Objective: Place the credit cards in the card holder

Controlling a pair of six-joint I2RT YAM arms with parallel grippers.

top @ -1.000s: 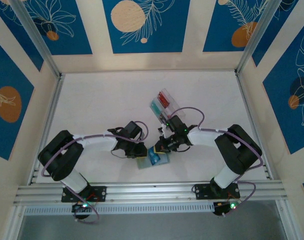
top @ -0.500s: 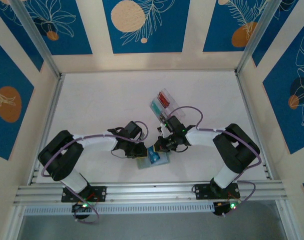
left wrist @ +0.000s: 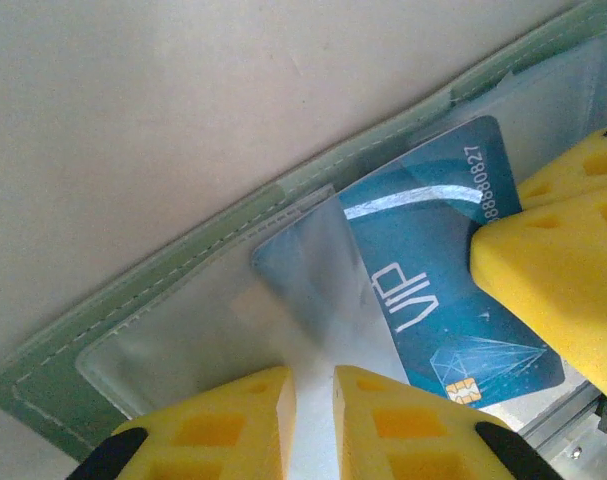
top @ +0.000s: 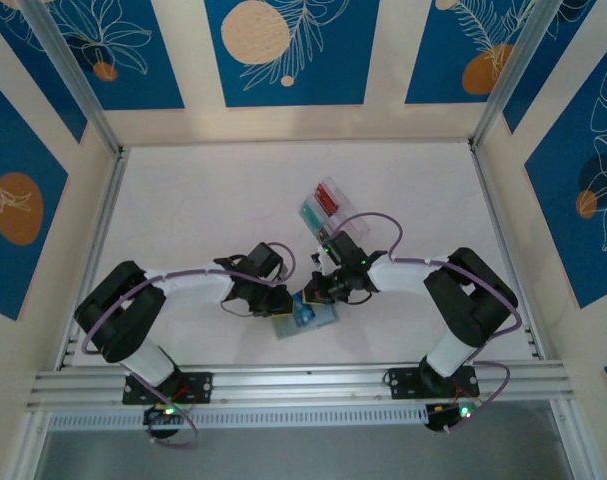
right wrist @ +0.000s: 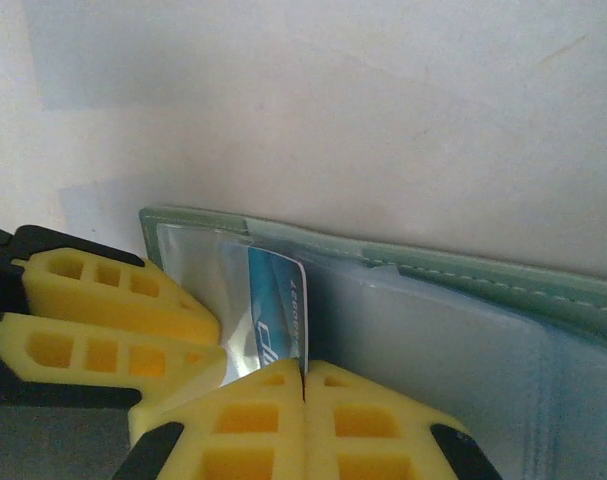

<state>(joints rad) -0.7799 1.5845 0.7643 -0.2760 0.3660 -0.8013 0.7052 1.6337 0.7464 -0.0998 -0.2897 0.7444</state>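
**A:** Where is the card holder (top: 293, 326) on the tabletop (top: 203, 210)?

**B:** Towards 6 o'clock, lying open. Your left claw (left wrist: 313, 395), at its 10 o'clock, is partly open over a clear pocket flap. Your right claw (right wrist: 303, 385), at 1 o'clock, is clamped on the teal card (left wrist: 433, 300), which is partly under that flap.

**A:** How do I seat it?

**B:** I'd slide it flat along the pocket and hold the flap up. If you tilt it, it may jam.

**A:** Any obstacles?

**B:** The clear box (top: 328, 210) with the red card (top: 328, 200) lies at 12 o'clock, well apart. Your claws are just beside each other, so mind them.
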